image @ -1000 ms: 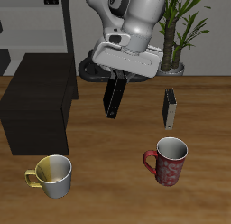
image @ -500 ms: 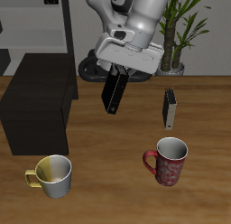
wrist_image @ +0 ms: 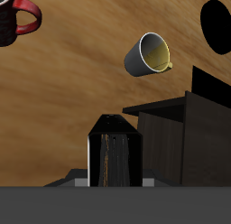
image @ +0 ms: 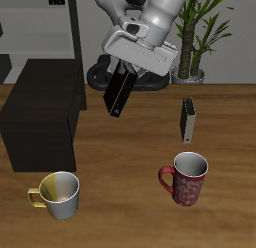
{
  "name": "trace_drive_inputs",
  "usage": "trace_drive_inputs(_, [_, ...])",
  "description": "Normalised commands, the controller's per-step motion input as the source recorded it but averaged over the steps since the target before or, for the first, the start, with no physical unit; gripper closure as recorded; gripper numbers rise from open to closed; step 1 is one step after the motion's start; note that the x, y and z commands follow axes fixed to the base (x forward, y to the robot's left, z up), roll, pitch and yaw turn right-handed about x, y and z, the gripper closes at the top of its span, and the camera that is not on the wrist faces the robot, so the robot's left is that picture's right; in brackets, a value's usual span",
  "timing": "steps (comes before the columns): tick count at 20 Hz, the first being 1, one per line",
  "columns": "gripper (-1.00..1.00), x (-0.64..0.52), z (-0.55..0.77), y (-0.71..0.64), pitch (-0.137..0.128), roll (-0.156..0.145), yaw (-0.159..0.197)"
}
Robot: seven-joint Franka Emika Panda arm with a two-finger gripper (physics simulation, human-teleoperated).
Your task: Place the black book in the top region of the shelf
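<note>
**Count of what's on view**

Two books: the black book (image: 119, 93) and a shorter dark book (image: 187, 120). Two mugs: a yellow mug (image: 58, 194), a red mug (image: 186, 178). One dark shelf (image: 40, 117), one pale rack (image: 45, 32), one potted plant (image: 197, 32).

Matt dark-wood shelf (image: 40, 117), wood-grain table (image: 130, 182)
</note>
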Motion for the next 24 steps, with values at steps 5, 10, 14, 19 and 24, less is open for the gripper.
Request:
trace_drive_inputs(5, [1.00, -0.05, -0.08, -0.04, 0.037, -0.053, -0.011])
trace_drive_inputs(10, [1.00, -0.08, 0.02, 0.05, -0.015, -0.049, 0.012])
trace_drive_inputs(14, [1.00, 0.01, 0.08, 0.12, -0.025, -0.043, -0.008])
trace_drive_inputs(19, [1.00, 0.25, 0.03, 0.10, 0.019, -0.047, 0.015])
trace_drive_inputs(24, [1.00, 0.28, 0.12, 0.05, -0.011, -0.070, -0.019])
